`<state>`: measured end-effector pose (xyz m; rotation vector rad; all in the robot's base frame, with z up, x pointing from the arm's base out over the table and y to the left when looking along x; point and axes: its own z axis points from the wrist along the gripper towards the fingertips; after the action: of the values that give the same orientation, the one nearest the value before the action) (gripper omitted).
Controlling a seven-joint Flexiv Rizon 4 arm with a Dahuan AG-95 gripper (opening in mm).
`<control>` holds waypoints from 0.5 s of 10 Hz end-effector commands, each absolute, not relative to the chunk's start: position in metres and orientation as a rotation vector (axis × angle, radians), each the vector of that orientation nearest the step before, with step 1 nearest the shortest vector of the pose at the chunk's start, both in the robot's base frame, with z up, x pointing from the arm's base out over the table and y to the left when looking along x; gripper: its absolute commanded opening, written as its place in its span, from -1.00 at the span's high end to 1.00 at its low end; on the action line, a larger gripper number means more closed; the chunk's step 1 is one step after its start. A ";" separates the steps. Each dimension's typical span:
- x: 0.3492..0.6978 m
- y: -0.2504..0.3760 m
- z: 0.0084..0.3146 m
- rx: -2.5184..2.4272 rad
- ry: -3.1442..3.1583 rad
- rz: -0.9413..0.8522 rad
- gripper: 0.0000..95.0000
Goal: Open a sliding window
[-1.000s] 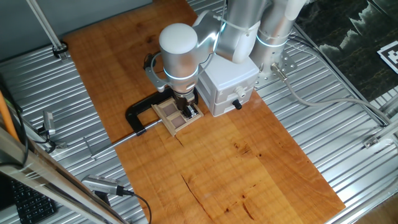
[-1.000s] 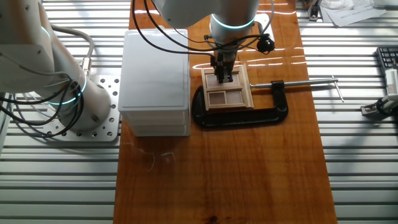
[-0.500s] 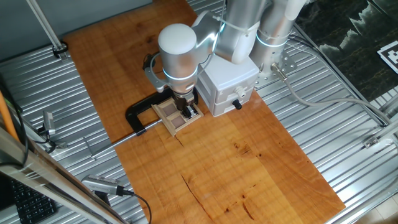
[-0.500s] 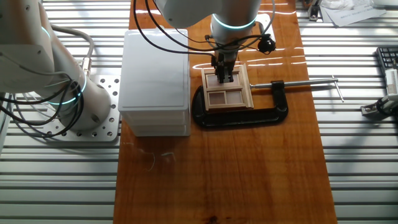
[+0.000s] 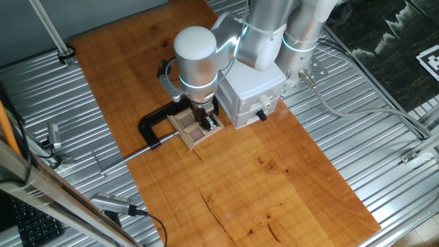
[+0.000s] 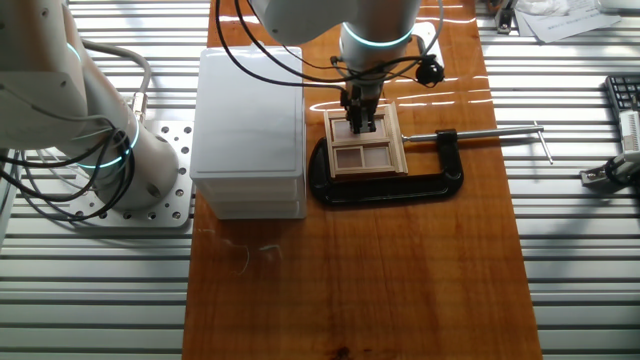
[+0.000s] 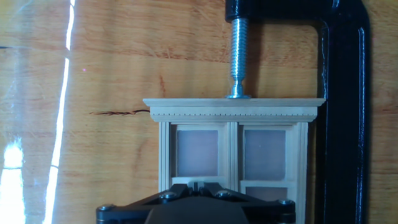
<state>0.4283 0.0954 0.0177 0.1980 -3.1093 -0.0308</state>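
**Gripper parked on the window, almost no motion in the last second**

From my station, the gripper sits down on the sliding window, over the half of the frame nearest my base. Compared with a second ago, both fixed views look nearly identical: the arm's white joint has drifted only a hair, and the window and its panes sit where they were. I read that as contact made but the sash not yet sliding, so the opening stroke is still ahead of me, or is only just beginning.

In the hand view the black fingertips meet close together at the bar along the lower edge of the upper left pane. I judge them nearly closed, perhaps pinching or pressing that bar, but I cannot tell for certain that they grip it.

The window lies flat in the middle of the board's far half, just beside the white box on the board's left edge, and is held by the black C-clamp, whose screw presses the frame's moulded top.

I can read no brand, label or writing anywhere; only a partly visible black-and-white marker at the right edge of one fixed view.
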 end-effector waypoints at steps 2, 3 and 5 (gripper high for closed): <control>0.431 0.096 0.017 0.197 -3.109 -0.033 1.00; 0.431 0.096 0.017 0.197 -3.108 -0.032 1.00; 0.434 0.097 0.016 0.195 -3.106 -0.031 1.00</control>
<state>0.4336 0.0971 0.0172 0.1939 -3.1039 -0.0290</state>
